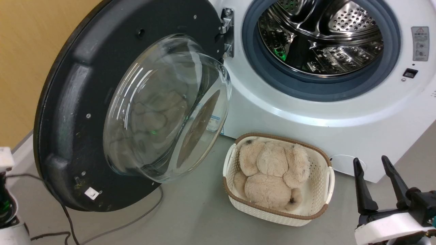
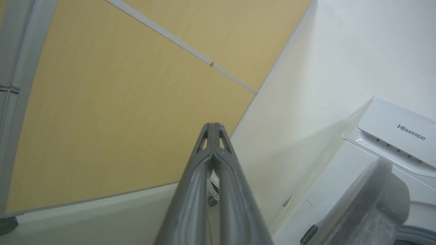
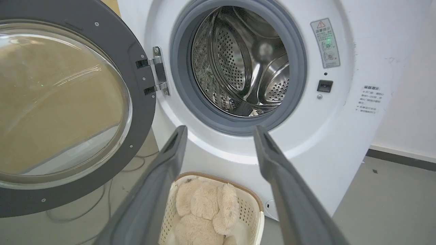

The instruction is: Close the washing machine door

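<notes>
The washing machine door [image 1: 68,112] stands wide open, swung out to the left on its hinge [image 1: 226,30], its matte black inner face and glass bowl [image 1: 167,109] turned toward me. The white washing machine [image 1: 306,112] shows its steel drum [image 1: 320,34] inside the grey gasket. My right gripper [image 1: 370,160] is open and empty at the lower right, clear of the washer. In the right wrist view the right gripper [image 3: 220,128] points at the drum opening, with the door [image 3: 136,102] on its left. My left gripper [image 2: 214,125] is shut on nothing and points at a wall corner left of the washing machine [image 2: 391,129].
A white wicker basket [image 1: 328,180] holding a beige plush toy [image 1: 272,173] sits on the grey floor in front of the washer, below the opening. Cables [image 1: 136,217] run across the floor under the door. A yellow wall [image 1: 20,68] stands behind the door.
</notes>
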